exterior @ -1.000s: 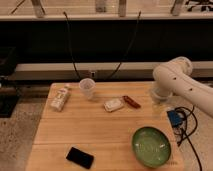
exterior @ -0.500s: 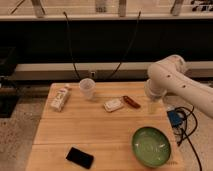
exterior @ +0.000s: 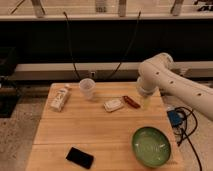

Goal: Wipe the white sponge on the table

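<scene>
The white sponge [exterior: 114, 104] lies flat on the table [exterior: 90, 130], a little behind its middle. My white arm comes in from the right, and the gripper [exterior: 145, 103] hangs pointing down over the table's right rear part. It is to the right of the sponge, apart from it, and looks open with nothing held. A small reddish-brown object [exterior: 131, 101] lies between the sponge and the gripper.
A translucent cup [exterior: 87, 88] stands behind and to the left of the sponge. A white bottle [exterior: 59, 98] lies at the left rear. A green bowl [exterior: 151, 146] sits front right and a black phone [exterior: 80, 157] front left. A blue box with cables [exterior: 175, 118] sits off the right edge.
The arm has swung to the left, bringing the gripper from the table's right edge in over the tabletop, closer to the sponge. The objects on the table have not moved.
</scene>
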You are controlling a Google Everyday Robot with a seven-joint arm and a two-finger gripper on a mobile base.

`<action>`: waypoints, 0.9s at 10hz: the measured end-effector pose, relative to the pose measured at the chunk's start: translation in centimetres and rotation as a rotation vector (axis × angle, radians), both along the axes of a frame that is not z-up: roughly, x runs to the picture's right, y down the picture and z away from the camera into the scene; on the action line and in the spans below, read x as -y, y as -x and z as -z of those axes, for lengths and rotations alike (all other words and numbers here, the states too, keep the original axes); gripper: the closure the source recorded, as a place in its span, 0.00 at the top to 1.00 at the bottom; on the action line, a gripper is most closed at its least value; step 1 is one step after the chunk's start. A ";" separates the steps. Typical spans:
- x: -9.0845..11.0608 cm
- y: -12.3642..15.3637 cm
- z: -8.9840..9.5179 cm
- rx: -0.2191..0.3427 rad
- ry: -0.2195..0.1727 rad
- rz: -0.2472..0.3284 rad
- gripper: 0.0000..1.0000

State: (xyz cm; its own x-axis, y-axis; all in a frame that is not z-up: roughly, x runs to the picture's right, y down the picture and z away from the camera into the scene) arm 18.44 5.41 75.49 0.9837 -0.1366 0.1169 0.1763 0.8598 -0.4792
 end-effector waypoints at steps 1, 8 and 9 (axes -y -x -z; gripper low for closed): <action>0.1 0.5 -0.4 0.007 0.001 0.009 0.80; -0.7 4.4 -5.5 0.065 0.041 0.092 0.80; -0.9 4.9 -6.1 0.072 0.045 0.098 0.80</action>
